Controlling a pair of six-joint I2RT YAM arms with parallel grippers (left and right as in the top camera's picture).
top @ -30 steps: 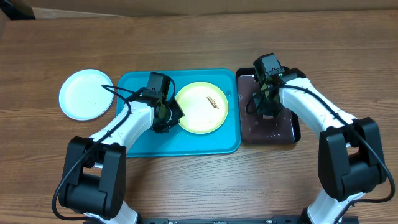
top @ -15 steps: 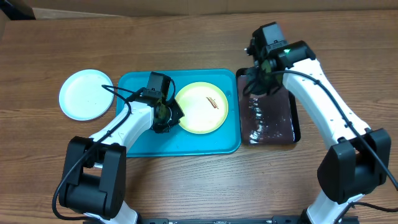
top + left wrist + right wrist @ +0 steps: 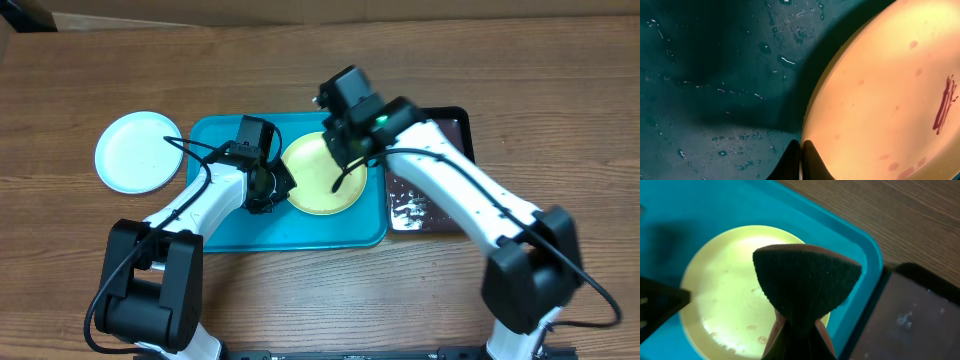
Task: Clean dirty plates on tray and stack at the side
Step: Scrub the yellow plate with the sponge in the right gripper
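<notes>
One yellow-green plate (image 3: 880,100), apparently brown-streaked

Overhead looking down, wrists close, sharing plate (image 3: 725,280)

Yellow-green plate (image 3: 305,182) is lying flat in the right half of the wet turquoise tray (image 3: 220,135), brown smears showing, its rim sitting right at the left gripper (image 3: 801,152) closed jaws and its middle below the right gripper (image 3: 796,335) jaws. White plate (image 3: 138,152) is lying outside the tray, well apart from both jaws.

two plates (image 3: 139,151), two trays (image 3: 230,225), one sponge (image 3: 805,275)
</notes>
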